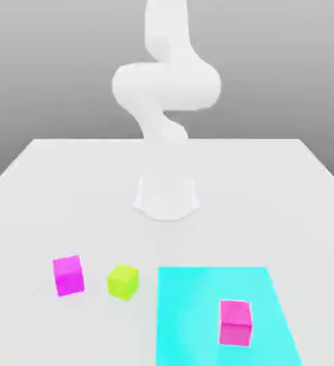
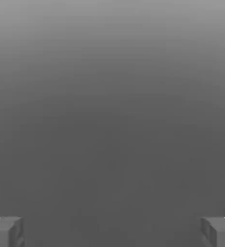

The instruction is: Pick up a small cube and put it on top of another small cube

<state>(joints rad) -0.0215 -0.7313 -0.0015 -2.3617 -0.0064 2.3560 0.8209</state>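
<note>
Three small cubes lie on the white table (image 1: 269,186). A magenta cube (image 1: 69,275) sits toward the exterior view's left, with a yellow-green cube (image 1: 123,281) close beside it. Another magenta cube (image 1: 235,322) rests on a cyan patch (image 1: 198,307) toward the exterior view's right. The white arm (image 1: 166,86) rises from its base (image 1: 167,196) behind them, far from all cubes. In the hand view my gripper (image 2: 112,231) is open: two grey fingertips (image 2: 6,231) stand wide apart with nothing between them, against plain grey background.
The cyan rectangle covers the table's front part toward the exterior view's right. The arm's round base stands at the table's middle, behind the cubes.
</note>
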